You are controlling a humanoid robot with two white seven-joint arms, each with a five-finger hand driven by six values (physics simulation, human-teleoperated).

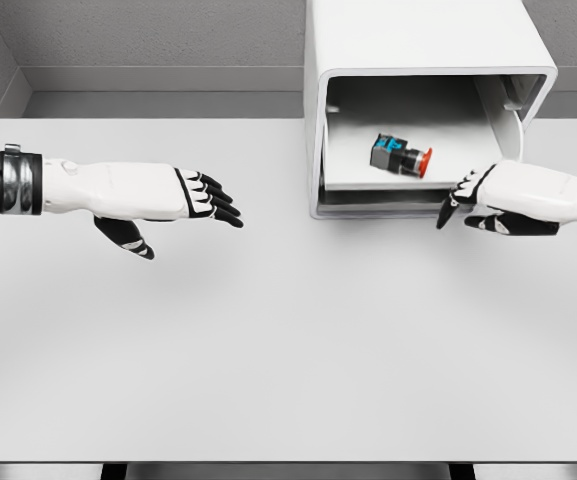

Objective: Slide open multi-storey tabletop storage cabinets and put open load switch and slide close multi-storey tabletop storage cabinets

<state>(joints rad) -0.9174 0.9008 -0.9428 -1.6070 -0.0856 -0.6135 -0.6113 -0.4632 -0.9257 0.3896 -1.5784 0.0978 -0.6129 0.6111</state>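
Where gray walls meet, white table.

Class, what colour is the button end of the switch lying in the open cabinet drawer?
Red, on the load switch; head view shows it best.

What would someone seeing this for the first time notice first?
Probably the switch, with its red button and blue-black body: it is the only colour here and lies in the open drawer of the white cabinet at the table's far right. Next, the right hand at the drawer's front right corner, and the left hand hovering open over the table's left side.
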